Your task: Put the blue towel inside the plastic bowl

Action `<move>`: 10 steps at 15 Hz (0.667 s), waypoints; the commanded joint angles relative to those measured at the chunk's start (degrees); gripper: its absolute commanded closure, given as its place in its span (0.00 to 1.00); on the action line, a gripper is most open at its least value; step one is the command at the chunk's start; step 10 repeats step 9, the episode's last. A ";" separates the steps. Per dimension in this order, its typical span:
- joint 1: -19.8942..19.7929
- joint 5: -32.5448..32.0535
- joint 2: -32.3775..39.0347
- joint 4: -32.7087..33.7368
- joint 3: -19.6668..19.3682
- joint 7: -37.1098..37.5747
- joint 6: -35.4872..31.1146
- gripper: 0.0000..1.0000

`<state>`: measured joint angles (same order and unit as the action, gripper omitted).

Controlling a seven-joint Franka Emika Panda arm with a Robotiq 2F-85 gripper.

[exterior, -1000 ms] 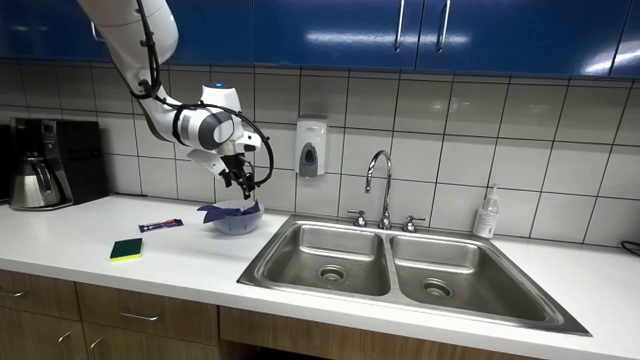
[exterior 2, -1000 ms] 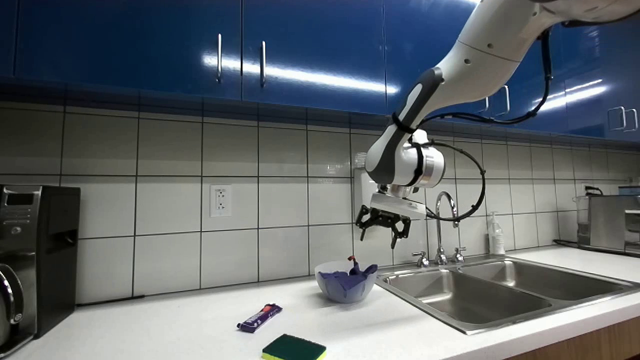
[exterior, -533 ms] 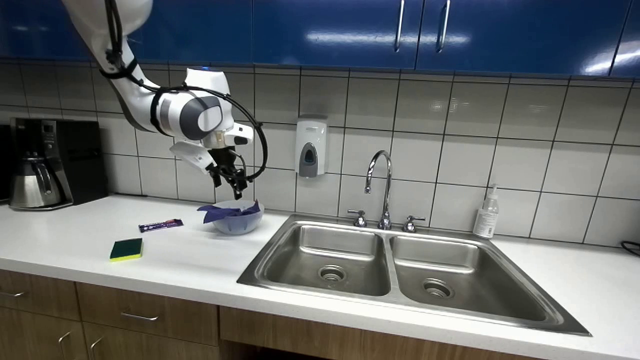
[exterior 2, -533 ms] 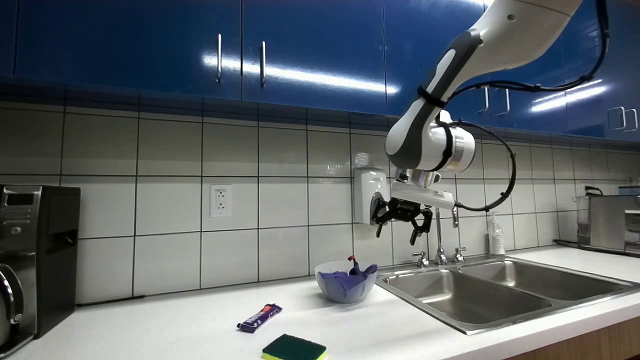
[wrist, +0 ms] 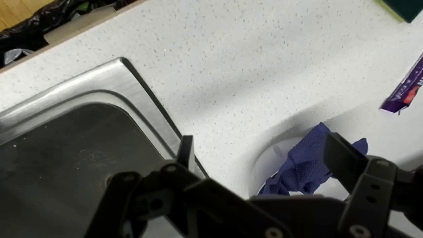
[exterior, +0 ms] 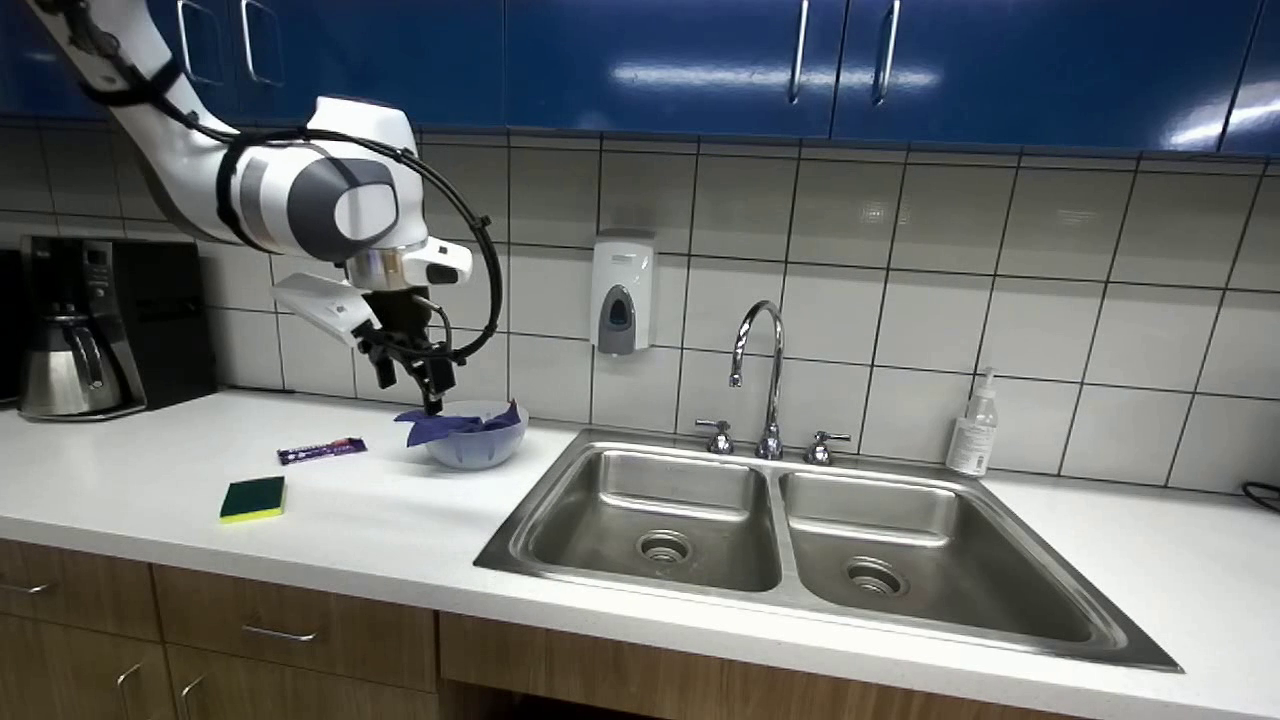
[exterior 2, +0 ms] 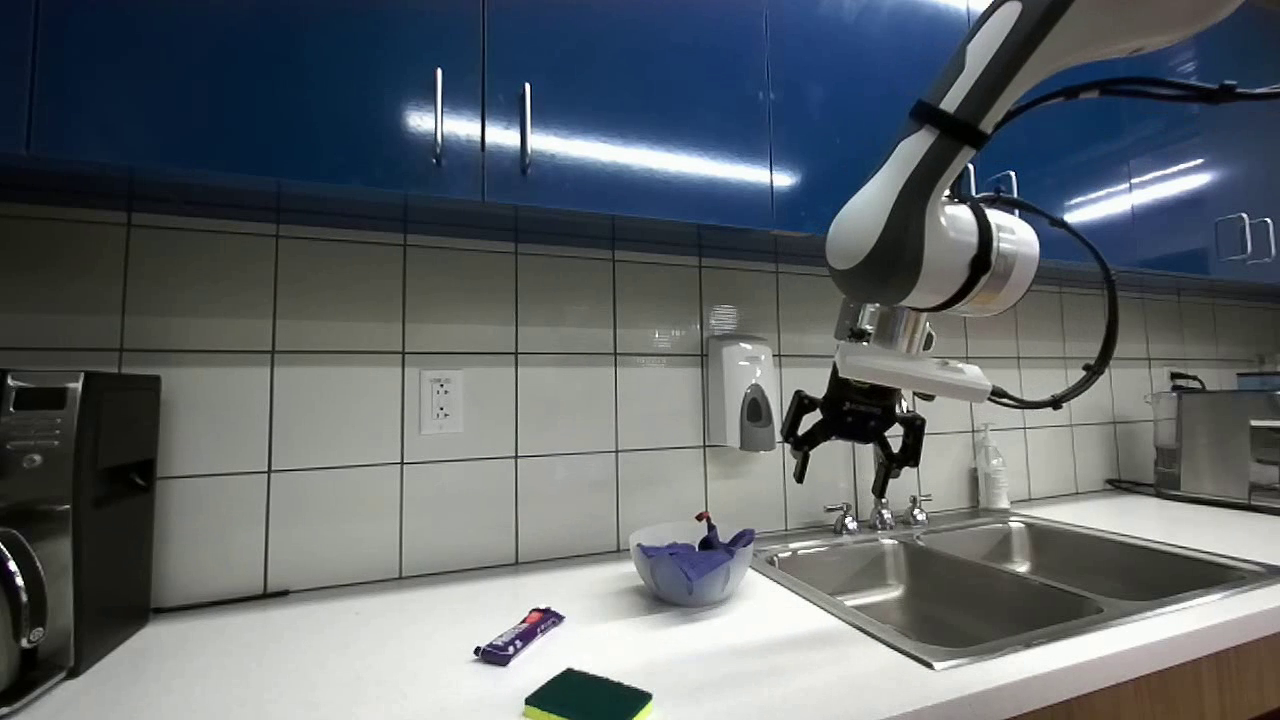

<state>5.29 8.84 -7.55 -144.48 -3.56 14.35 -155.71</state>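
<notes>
The blue towel lies in the translucent plastic bowl, with corners draped over or rising above its rim. The towel [exterior: 440, 427] [exterior 2: 695, 562] and the bowl [exterior: 478, 457] [exterior 2: 735, 590] show in both exterior views, the bowl standing on the counter left of the sink. In the wrist view the towel [wrist: 305, 162] and part of the bowl wall [wrist: 272, 153] show between and behind the fingers; the rest is hidden. My gripper [exterior: 410, 390] [exterior 2: 840, 483] [wrist: 261, 147] is open and empty, above the counter and sink edge, apart from towel and bowl.
A purple wrapped bar [exterior 2: 520, 636] and a green-yellow sponge [exterior 2: 588, 697] lie on the counter. A double sink [exterior: 630, 575] with a faucet [exterior: 772, 390] is beside the bowl. A soap dispenser [exterior: 622, 292] hangs on the wall. A coffee maker [exterior: 110, 325] stands at the far left.
My open gripper has moved away from above the bowl, leftward in an exterior view and rightward over the sink side in an exterior view. Towel and bowl have not moved.
</notes>
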 commanded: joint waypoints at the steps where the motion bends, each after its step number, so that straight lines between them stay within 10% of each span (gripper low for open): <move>1: -2.29 -1.68 -7.96 -5.61 2.59 0.89 4.11 0.00; 10: -2.43 -0.33 -7.75 -5.87 3.57 -0.16 4.18 0.00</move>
